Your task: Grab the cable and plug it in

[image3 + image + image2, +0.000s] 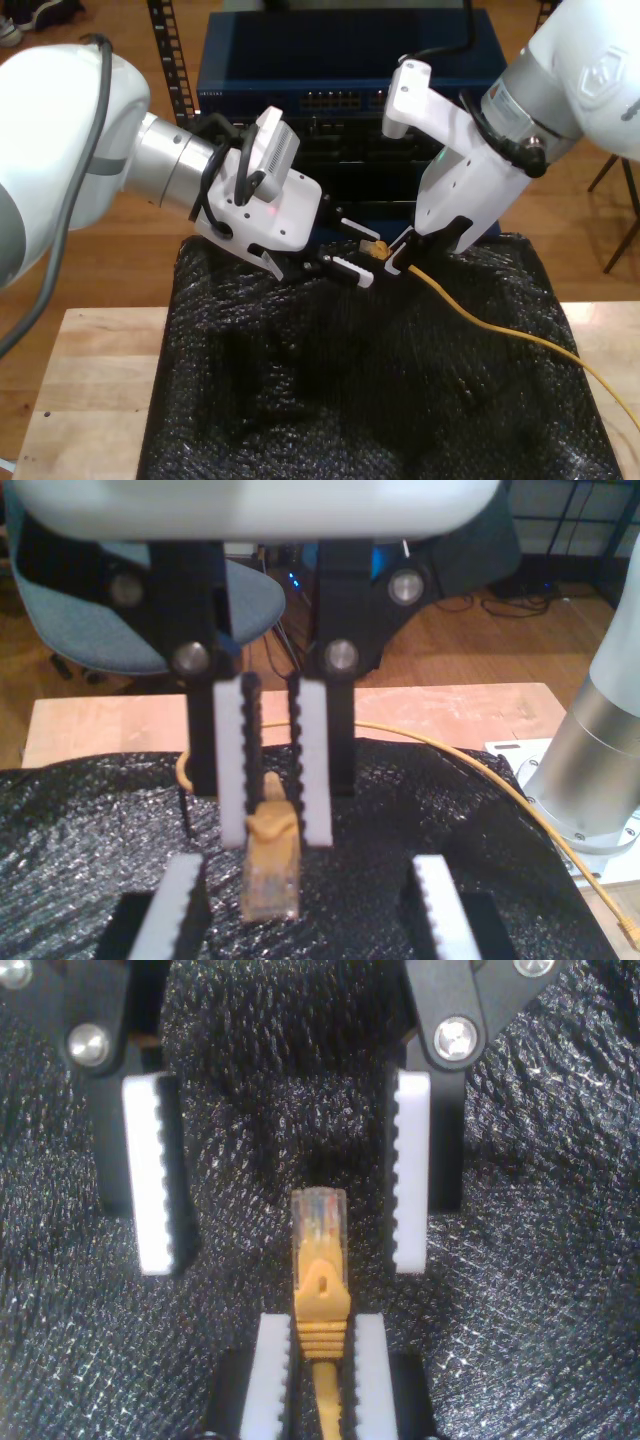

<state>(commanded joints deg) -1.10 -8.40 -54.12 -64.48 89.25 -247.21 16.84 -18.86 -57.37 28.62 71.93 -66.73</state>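
1. Gripping the cable [321, 1400] just behind its plug [318, 1218], my second gripper [320, 1360] has its pads closed narrowly on the orange boot. The clear plug sticks out free past the pads, raised above the black mat [300, 400].
2. The plug's long axis runs straight out from those pads toward my first gripper [285, 1260], which faces it head-on. Its fingers [180, 905] stand wide apart and hold nothing, one on either side of the plug. The clear tip appears to sit just at the mouth of that gap, touching neither pad.
3. Judgement: the first gripper is the nearer free one. A hand-over needs only a short advance along the plug's axis, then a close on the plug body.
4. Behind the plug, the cable trails back past the second gripper and across the mat toward the exterior view's right.
5. Farthest beyond the plug stands a blue rack unit [330, 60] with a row of ports, probably the socket target.
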